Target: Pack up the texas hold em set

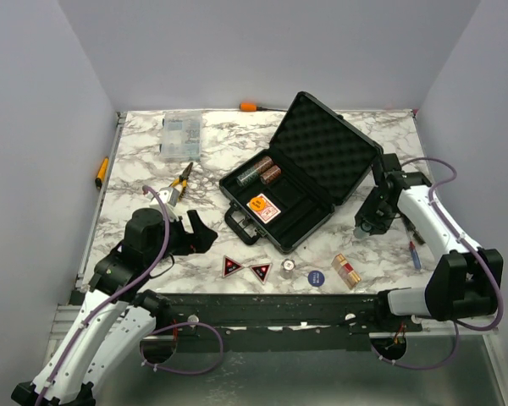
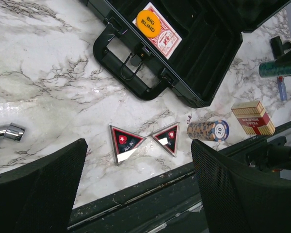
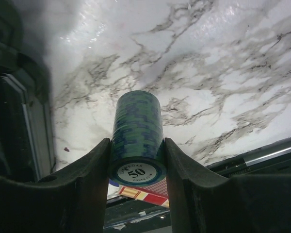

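A: Looking across the marble table (image 1: 140, 165), the big item is the black briefcase (image 1: 298, 207). It sits mid-table, lid thrown open toward the far right, handle facing the arms.

B: And there's an arm on either side of it. Right gripper (image 3: 137, 155) sits just off the case's right side, jaws clamped on a blue-green chip stack (image 3: 137, 126), the end chip reading 50.

A: Pinched across its sides, both pads flat against it. Over on the left?

B: Left gripper (image 2: 138, 165) hangs near the front edge, left of the case, jaws spread wide with nothing between them.

A: Inside the case now. The orange-red card deck (image 2: 167, 39) lies in the tray close to the handle, and two chip stacks (image 1: 252, 172) lie side by side in the far slot.

B: On the marble in front of the case are two red-black triangles (image 2: 125, 143), almost corner to corner, both marked ALL IN.

A: Just right of them stands a tan roll of chips (image 2: 203, 130) upright, a blue 10 face at its end.

B: Smallest of all is the orange BIG BLIND button (image 2: 150, 23), resting on top of the deck.
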Controlling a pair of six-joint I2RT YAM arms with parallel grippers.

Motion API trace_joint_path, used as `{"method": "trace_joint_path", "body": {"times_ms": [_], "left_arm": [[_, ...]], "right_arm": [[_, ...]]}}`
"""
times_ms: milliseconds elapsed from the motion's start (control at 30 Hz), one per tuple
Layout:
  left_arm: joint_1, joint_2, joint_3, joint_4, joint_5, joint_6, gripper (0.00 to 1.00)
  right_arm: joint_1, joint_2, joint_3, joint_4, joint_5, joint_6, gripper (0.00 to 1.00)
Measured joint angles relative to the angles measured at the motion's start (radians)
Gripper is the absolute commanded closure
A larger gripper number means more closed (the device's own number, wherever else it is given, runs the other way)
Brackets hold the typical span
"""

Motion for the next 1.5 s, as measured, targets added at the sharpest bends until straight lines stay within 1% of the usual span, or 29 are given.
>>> {"method": "trace_joint_path", "body": {"times_ms": [233,400,533,700,767,900,1033,1200,1367,1500], "left_arm": [[0.000,0.032,0.013,0.007,0.018,0.062,0.10],[0.000,0.084,0.076,0.022,0.062,0.145,0.10],[-0.013,0.134,0.123,0.056,0.111,0.211,0.09],[-0.035,0.184,0.165,0.120,0.216,0.299,0.07],[-0.037,0.212,0.197,0.139,0.294,0.331,0.06],[-0.039,0.299,0.322,0.178,0.463,0.379,0.05],[-0.039,0.357,0.439,0.194,0.569,0.402,0.06],[-0.049,0.426,0.542,0.187,0.657,0.428,0.10],[-0.092,0.493,0.567,0.169,0.704,0.431,0.15],[-0.128,0.547,0.590,0.140,0.714,0.428,0.15]], "right_arm": [[0.003,-0.010,0.082,-0.045,-0.001,0.000,0.99],[0.003,-0.038,0.130,-0.093,-0.012,0.002,0.99],[0.003,-0.062,0.184,-0.124,-0.054,0.001,0.99],[0.003,-0.072,0.259,-0.127,-0.189,-0.042,0.99],[0.003,-0.074,0.273,-0.115,-0.275,-0.067,0.99],[0.021,-0.084,0.274,-0.070,-0.454,-0.100,0.99],[0.060,-0.103,0.273,-0.010,-0.603,-0.116,0.99],[0.130,-0.114,0.290,0.047,-0.738,-0.139,0.99],[0.198,-0.113,0.344,0.100,-0.835,-0.156,0.99],[0.245,-0.110,0.358,0.135,-0.883,-0.167,0.99]]}}
